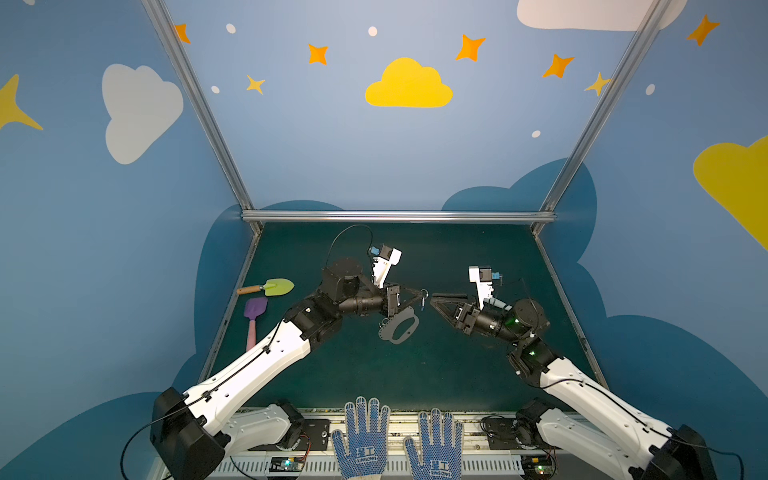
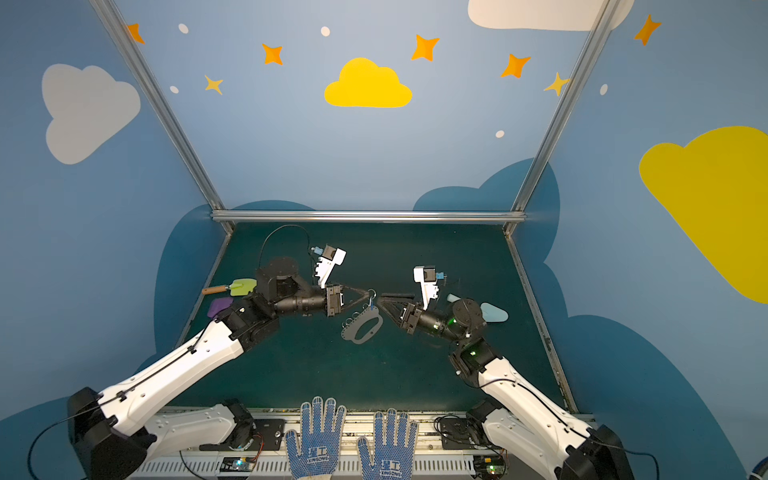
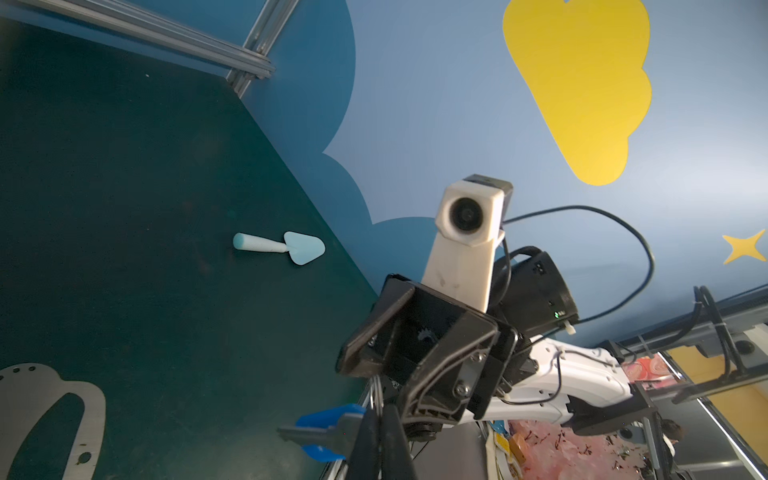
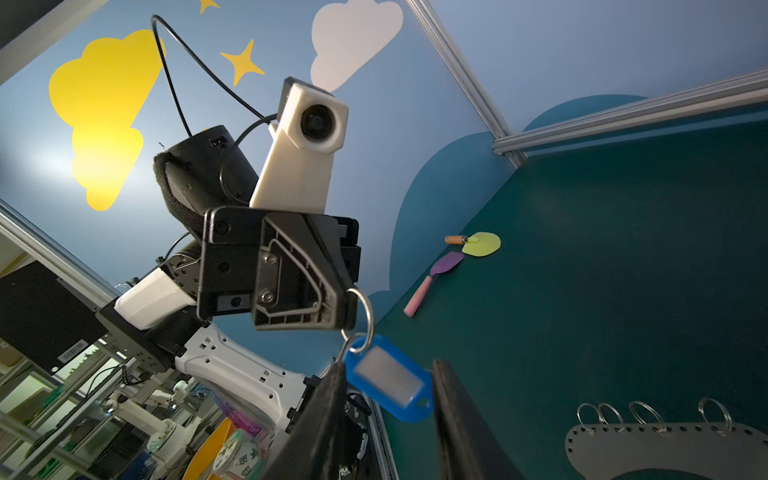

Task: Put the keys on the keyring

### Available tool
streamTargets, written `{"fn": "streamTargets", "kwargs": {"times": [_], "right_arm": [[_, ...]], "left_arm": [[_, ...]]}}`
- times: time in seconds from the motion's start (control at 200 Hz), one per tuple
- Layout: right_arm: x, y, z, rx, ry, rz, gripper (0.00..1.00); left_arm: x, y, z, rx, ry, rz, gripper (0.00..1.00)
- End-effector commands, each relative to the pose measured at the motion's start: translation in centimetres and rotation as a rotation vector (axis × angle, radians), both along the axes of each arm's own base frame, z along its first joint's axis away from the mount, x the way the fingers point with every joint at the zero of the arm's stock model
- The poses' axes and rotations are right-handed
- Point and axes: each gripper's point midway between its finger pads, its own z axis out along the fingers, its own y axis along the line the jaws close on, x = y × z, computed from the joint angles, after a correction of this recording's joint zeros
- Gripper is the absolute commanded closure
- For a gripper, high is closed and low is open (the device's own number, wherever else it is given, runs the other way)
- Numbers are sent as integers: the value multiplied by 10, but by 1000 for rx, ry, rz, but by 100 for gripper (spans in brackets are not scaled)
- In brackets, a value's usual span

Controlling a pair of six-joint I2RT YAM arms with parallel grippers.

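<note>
- Left tool [image 1: 417, 294] is clenched on the keys [image 1: 423, 300], held by their wire ring.
- Right tool [image 1: 434, 300] stands released, just beside them.
- Carry the ring slowly down to the keyring [image 1: 400, 328], which lies mid-tabletop [image 1: 415, 374].

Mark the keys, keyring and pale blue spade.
keys [image 4: 388, 378], right wrist view, middle of the blue tag.
keyring [image 4: 665, 446], right wrist view, grey plate face.
spade [image 3: 305, 248], left wrist view, blade.

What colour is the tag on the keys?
The tag is blue with white insert; best in the right wrist view.
</note>
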Motion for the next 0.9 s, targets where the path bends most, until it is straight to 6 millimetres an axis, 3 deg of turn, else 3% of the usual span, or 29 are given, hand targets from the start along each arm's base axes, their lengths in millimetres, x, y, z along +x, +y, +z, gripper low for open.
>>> {"fn": "streamTargets", "kwargs": {"times": [0.0,0.305,0.706,0.891], "right_arm": [[0,-5,3,-23,-7,-28,62],[-10,17,-5,-74,-30,16,54],[9,21,-27,-296,-96,-176,52],[8,28,-37,-378,-117,-187,52]], "left_arm": [[8,2,-11,71,15,38,96],[17,2,-32,171,96,76,96],[16,1,-27,155,95,76,96],[14,0,-26,151,94,73,96]]}}
